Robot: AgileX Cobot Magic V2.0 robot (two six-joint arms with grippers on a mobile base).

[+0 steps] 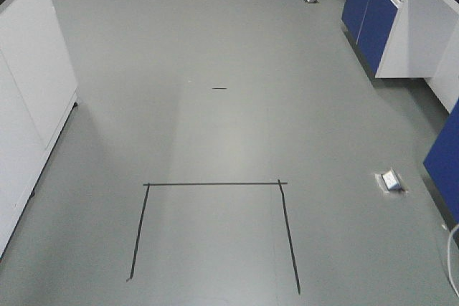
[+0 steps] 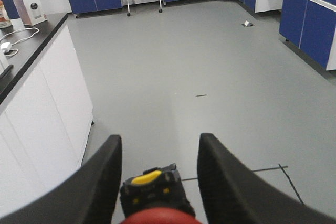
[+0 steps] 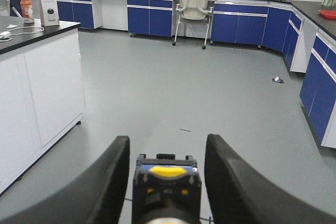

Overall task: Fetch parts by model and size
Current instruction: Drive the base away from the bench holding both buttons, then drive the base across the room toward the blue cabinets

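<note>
In the left wrist view my left gripper (image 2: 160, 140) is shut on the red push-button switch (image 2: 155, 190). Its red cap shows at the bottom edge, and its dark base with a yellow tab points forward between the black fingers (image 2: 102, 177). In the right wrist view my right gripper (image 3: 167, 142) is shut on the other switch (image 3: 167, 182). It has a dark base with a blue strip and a yellow tab; only a pale sliver of its cap shows at the bottom edge. Both are held above the grey floor. Neither gripper shows in the front view.
A white counter cabinet (image 1: 29, 69) stands on the left and blue cabinets (image 1: 373, 12) on the right. A black tape outline (image 1: 215, 184) marks the floor ahead. A small floor box (image 1: 391, 180) sits at the right. A chair (image 3: 191, 6) stands at the far wall.
</note>
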